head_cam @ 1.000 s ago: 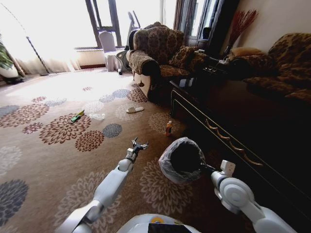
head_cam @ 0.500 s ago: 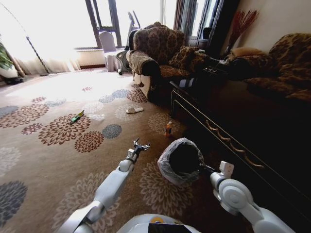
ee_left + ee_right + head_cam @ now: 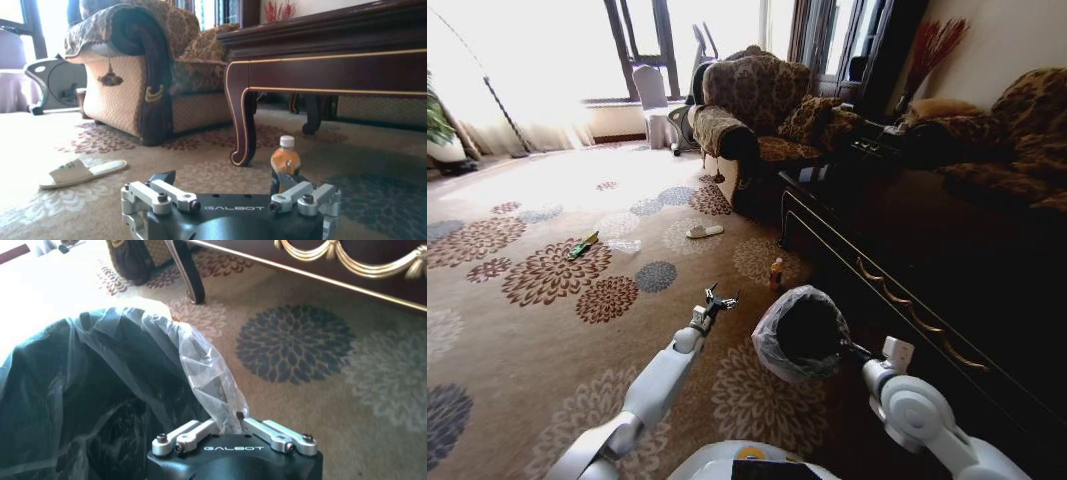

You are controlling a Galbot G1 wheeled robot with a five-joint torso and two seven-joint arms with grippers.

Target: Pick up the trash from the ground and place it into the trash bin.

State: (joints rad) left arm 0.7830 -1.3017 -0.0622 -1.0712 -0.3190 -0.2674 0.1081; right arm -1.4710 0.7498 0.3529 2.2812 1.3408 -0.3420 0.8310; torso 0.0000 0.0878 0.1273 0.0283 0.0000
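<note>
The trash bin is a black bin with a translucent bag liner, standing on the carpet just ahead of me. My right gripper is shut on the liner at the rim, with the bin's dark inside beside it. My left gripper hovers open over the carpet left of the bin, nothing between its fingers. A small orange bottle stands beyond it by the table leg, and in the left wrist view the bottle is close ahead. A green wrapper and clear film lie farther left.
A dark wooden table with a curved leg runs along the right. A patterned armchair stands behind it, and a white slipper lies on the carpet in front of the chair. Open flowered carpet spreads to the left.
The whole head picture has shifted slightly, so the camera moved. The bottle and slipper sit a little lower in view. The bin stays at my right gripper; both arms keep their pose.
</note>
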